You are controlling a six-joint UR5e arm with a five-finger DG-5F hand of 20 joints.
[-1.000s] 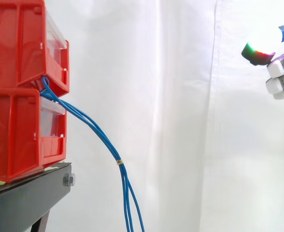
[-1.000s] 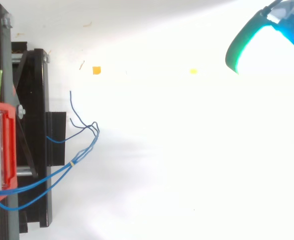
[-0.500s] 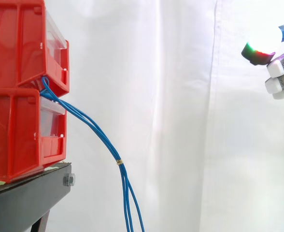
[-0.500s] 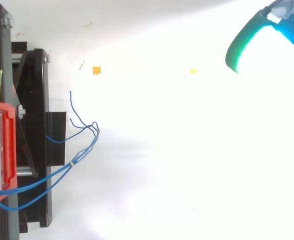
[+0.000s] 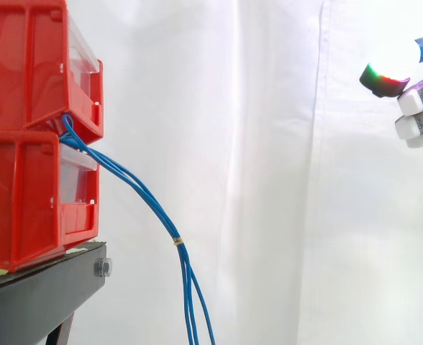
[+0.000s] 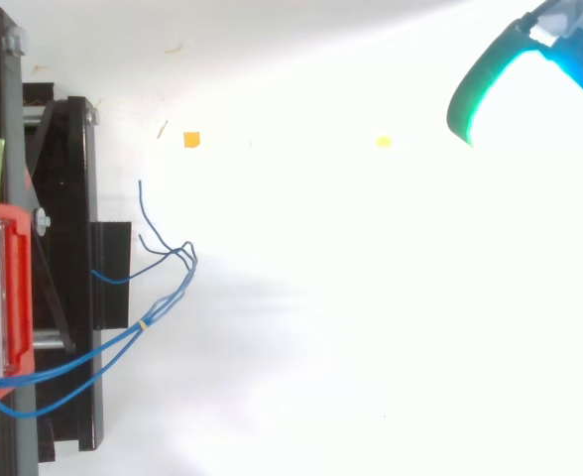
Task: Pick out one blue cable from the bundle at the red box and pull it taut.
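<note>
Stillness across the last second: the hand sits exactly where it was, up at 2 o'clock in the side view, and the cables have not stirred. That tells me the approach has not started, no strand is picked out, and the whole task is still ahead. Too little of the hand shows to call it spread or closed, so I cannot tell. It is holding nothing and is well apart from the bundle.

From above, the hand is off at 1 o'clock and the cables are at 8 o'clock, with bare white floor between.

Now the stuff itself. The cables are thin, smooth and blue. They leave the gap between the two stacked boxes at 9 o'clock and sag in a slack curve down toward 6 o'clock. A small yellow tie cinches them partway down, and below it the strands fan apart slightly.

The boxes are glossy red plastic, hard-edged, with clear fronts. They sit on a matte black stand. My read is that those strands are springy and will slip easily.
</note>
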